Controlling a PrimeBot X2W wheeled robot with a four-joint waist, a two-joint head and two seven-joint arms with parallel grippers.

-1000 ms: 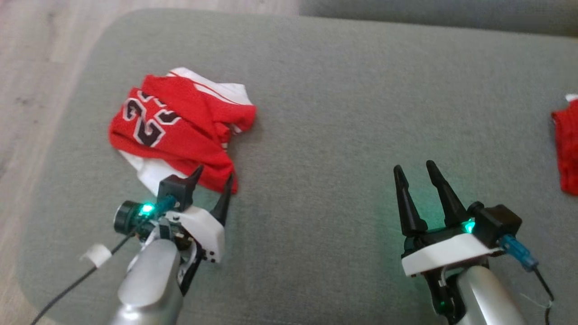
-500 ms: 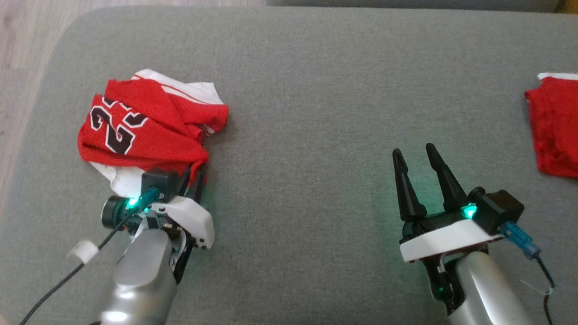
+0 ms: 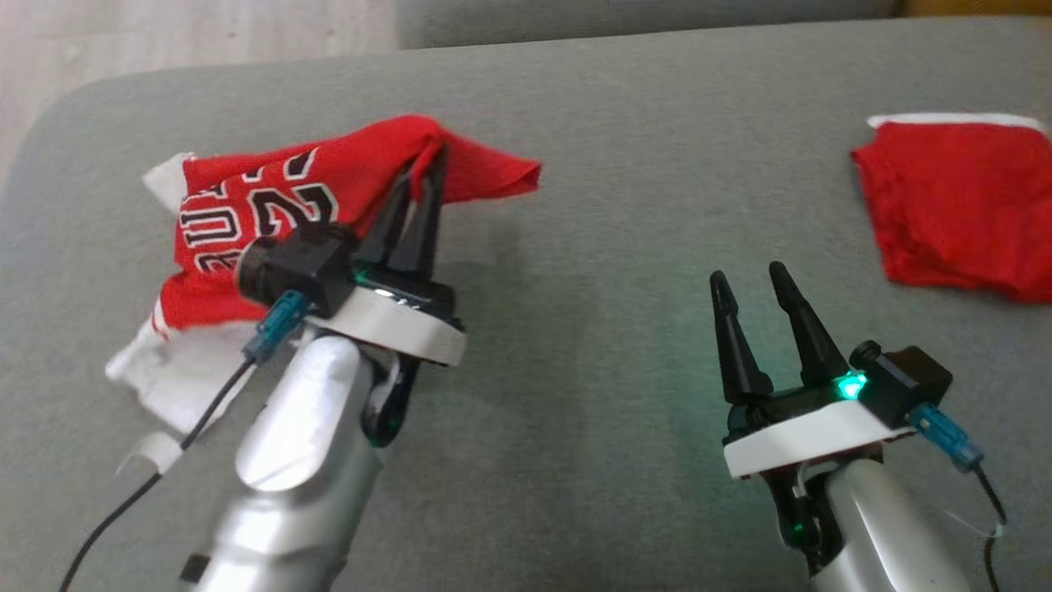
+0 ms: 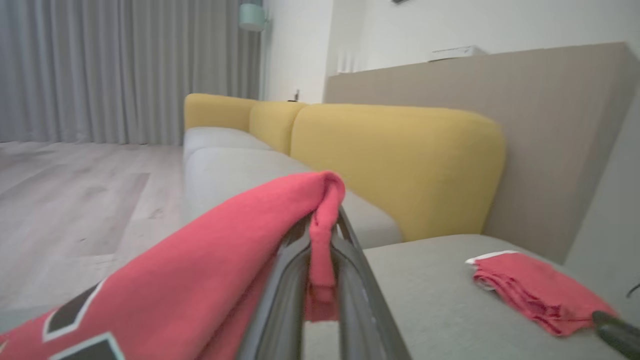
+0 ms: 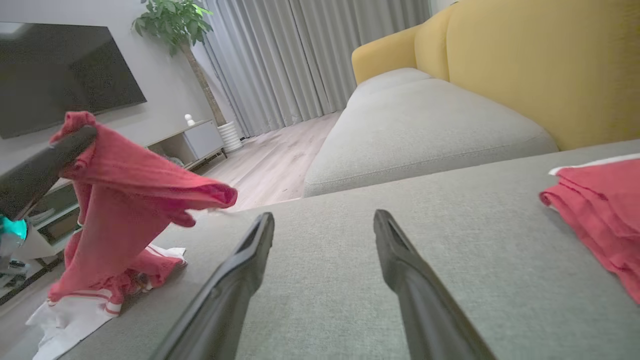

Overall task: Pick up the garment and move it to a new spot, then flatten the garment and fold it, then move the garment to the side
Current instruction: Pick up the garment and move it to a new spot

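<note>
Garment (image 3: 238,214) clenched in left jaws near cushion (image 3: 592,214) edge; right jaws released, open surface between.

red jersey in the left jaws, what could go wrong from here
The left jaws pinch only a thin fold of the red jersey, so it may slip out when lifted. Its white part lies near the rounded edge of the grey sofa cushion and could slide toward the wooden floor.

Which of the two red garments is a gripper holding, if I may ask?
The numbered jersey, pinched in the left gripper; the plain red garment lies untouched on the cushion at right.
</note>
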